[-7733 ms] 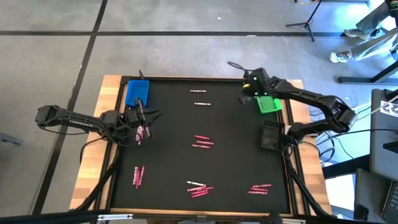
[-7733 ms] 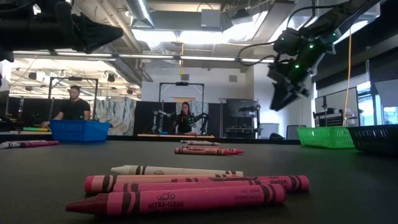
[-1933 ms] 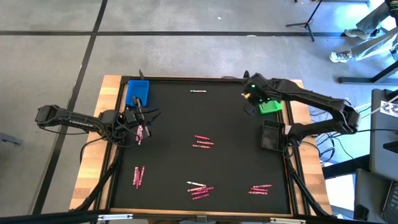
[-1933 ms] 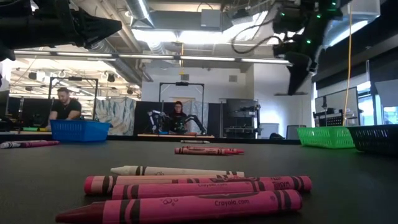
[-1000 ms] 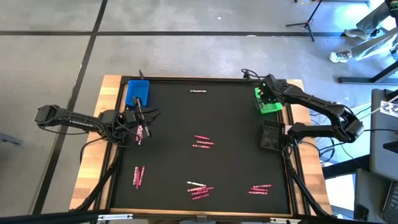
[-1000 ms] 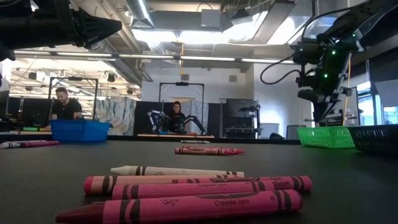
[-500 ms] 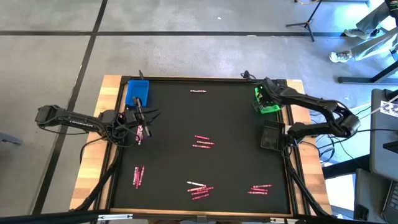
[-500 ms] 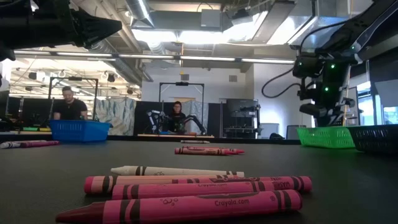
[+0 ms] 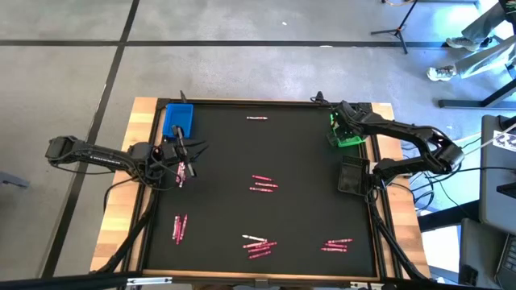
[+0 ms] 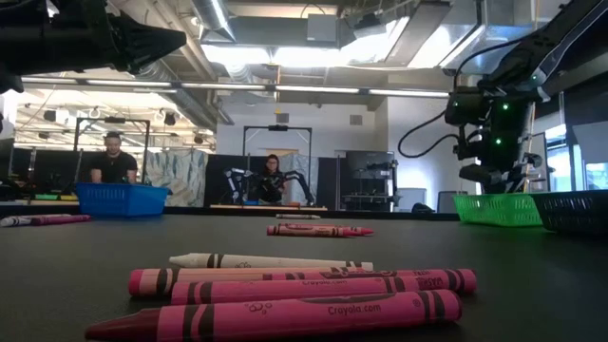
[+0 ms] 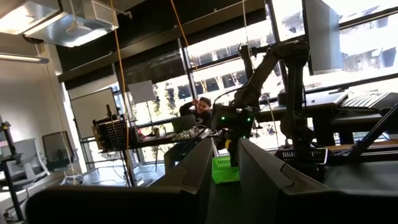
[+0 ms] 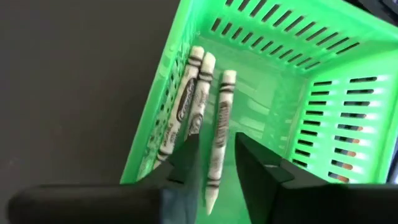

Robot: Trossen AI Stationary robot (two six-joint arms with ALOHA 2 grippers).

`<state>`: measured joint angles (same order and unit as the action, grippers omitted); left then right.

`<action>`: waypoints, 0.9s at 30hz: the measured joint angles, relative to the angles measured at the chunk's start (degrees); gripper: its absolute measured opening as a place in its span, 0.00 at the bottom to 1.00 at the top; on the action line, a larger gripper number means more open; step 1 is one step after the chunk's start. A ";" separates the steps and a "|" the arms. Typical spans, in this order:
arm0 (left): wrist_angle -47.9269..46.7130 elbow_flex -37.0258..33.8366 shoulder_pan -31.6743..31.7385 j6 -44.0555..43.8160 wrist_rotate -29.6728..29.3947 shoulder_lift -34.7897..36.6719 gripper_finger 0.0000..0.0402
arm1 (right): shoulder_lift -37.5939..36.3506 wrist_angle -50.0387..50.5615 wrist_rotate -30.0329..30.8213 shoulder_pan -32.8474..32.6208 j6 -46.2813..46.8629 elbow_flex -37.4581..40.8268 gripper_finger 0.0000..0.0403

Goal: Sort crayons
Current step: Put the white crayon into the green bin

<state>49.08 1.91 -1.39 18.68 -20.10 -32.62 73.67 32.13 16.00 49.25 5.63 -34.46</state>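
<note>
The right gripper (image 12: 214, 168) hangs directly over the green tray (image 9: 348, 138), fingers pointing down into it, and a pale crayon (image 12: 219, 137) lies flat on the tray's bottom, seen between the two fingers (image 12: 186, 163). The fingers sit narrowly apart with the crayon visible through the gap; they are not pinching it. Just beside it, against the tray's near wall, two more pale crayons (image 12: 186, 99) already lie on the bottom. So this looks like the drop-off step for a whitish crayon. The stick is already free, so the arm has to lift straight out without catching the slotted wall. Ahead of that gripper and toward the table's middle, the pink crayons (image 9: 264, 184) wait in small clusters, with more near the front edge (image 9: 258, 245) and one lone stick (image 9: 257, 118) near the far edge. The left gripper (image 9: 190, 150) waits well across the table, just beside the blue tray (image 9: 177, 119), its fingers a narrow way apart and empty, with a few pink crayons (image 9: 182, 171) right below it.
</note>
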 joint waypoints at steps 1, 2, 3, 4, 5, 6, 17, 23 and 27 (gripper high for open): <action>0.02 -0.02 -0.01 0.00 0.02 0.00 0.18 | 0.00 1.07 0.02 0.00 -0.09 -0.75 0.28; 0.02 0.00 -0.01 0.00 0.00 0.00 0.18 | 0.00 2.51 0.01 -0.01 -0.09 -1.88 0.30; 0.02 -0.02 -0.01 0.00 0.00 0.00 0.18 | 0.00 4.30 -0.06 -0.11 -0.09 -3.25 0.32; 0.04 -0.01 0.00 0.00 0.00 0.00 0.18 | 0.00 6.45 -0.06 -0.11 -0.11 -4.80 0.33; 0.07 -0.02 0.00 0.01 0.00 0.00 0.18 | 0.00 8.81 -0.06 -0.11 -0.16 -6.52 0.34; 0.18 -0.02 -0.01 0.00 0.00 0.00 0.18 | 0.00 11.07 -0.09 -0.11 -0.15 -8.33 0.35; 0.42 0.00 0.00 -0.02 0.00 0.00 0.18 | -0.01 2.08 -15.81 -1.45 -2.00 -14.66 0.35; 0.39 -0.01 0.00 -0.02 0.01 0.00 0.18 | 2.13 -9.99 -18.71 -6.44 -5.82 -13.48 0.35; 0.39 0.00 0.00 -0.02 0.02 0.00 0.18 | 5.98 -18.02 -19.13 -9.80 -7.67 -13.40 0.35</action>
<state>49.47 1.91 -1.39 18.65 -20.08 -32.62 79.65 14.11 -3.13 39.46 -2.04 -47.86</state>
